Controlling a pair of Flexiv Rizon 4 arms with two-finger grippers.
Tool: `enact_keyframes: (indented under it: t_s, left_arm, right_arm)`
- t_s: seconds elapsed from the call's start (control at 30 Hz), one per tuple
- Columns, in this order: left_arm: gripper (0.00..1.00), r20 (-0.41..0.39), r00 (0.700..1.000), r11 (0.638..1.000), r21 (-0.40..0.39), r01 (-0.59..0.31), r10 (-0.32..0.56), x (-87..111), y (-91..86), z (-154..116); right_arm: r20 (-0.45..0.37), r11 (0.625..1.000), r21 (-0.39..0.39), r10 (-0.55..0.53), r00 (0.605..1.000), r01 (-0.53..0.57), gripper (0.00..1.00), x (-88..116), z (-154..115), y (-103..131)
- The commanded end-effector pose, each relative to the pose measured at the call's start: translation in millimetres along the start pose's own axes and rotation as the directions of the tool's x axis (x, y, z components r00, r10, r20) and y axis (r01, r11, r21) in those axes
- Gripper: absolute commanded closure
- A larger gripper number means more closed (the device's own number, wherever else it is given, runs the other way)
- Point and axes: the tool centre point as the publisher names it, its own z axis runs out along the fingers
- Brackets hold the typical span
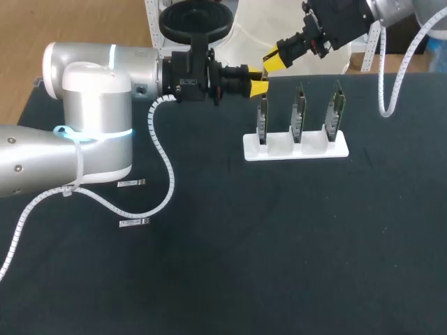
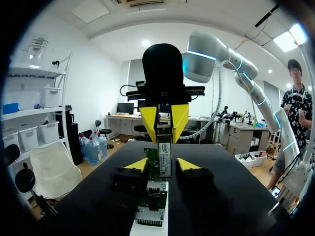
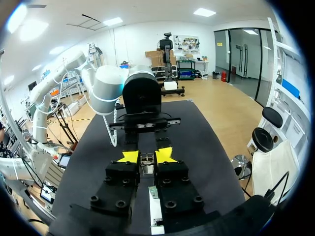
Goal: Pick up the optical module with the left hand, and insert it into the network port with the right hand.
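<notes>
Optical module (image 2: 165, 158): midair above leftmost card (image 1: 262, 120), between both grippers, likely at handover.
Rack (image 1: 295, 149): stands three cards upright, probably so ports are reachable.
Right gripper (image 3: 146, 156): fingers clamped on module, ready to carry it.
Left gripper (image 2: 165, 164): fingers spread, clear of module.

Table (image 1: 279, 265): dark matte top, evenly lit, filling most of the head view, its far edge running across behind. In both wrist views the same top stretches ahead.
</notes>
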Motion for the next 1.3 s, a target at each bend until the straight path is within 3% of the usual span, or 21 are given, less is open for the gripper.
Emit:
enact_keyframes:
  t_s: [0.03,0.2,0.37,0.6,0.8,1.3]
  left_arm:
    - [0.00,0.003,1.000,1.000,-0.009,-0.002,0.002,0.5,-2.6,0]
    - [0.00,0.000,1.000,1.000,-0.002,-0.008,0.008,0.5,-3.8,-1]
    - [0.00,-0.086,0.996,0.999,-0.016,-0.031,0.029,2.9,-9.2,-5]
    - [0.00,-0.169,0.986,1.000,-0.025,0.000,-0.005,20.7,-13.4,-18]
    - [0.00,-0.224,0.974,0.999,-0.033,0.036,-0.042,33.0,-10.8,-25]
    - [0.00,-0.320,0.947,0.998,-0.055,0.020,-0.036,45.4,-0.6,-22]
  right_arm:
    - [0.002,1.000,0.002,-0.002,1.000,0.002,1.00,0,-1,2]
    - [0.006,1.000,0.002,-0.004,1.000,0.004,1.00,0,-1,4]
    - [0.008,1.000,0.003,-0.007,1.000,0.007,1.00,-1,-2,5]
    - [0.007,1.000,0.000,-0.015,1.000,0.015,1.00,-1,-4,7]
    - [-0.002,1.000,-0.007,-0.022,1.000,0.022,1.00,-1,-3,10]
    - [-0.005,1.000,-0.002,-0.028,1.000,0.028,1.00,-1,-6,14]
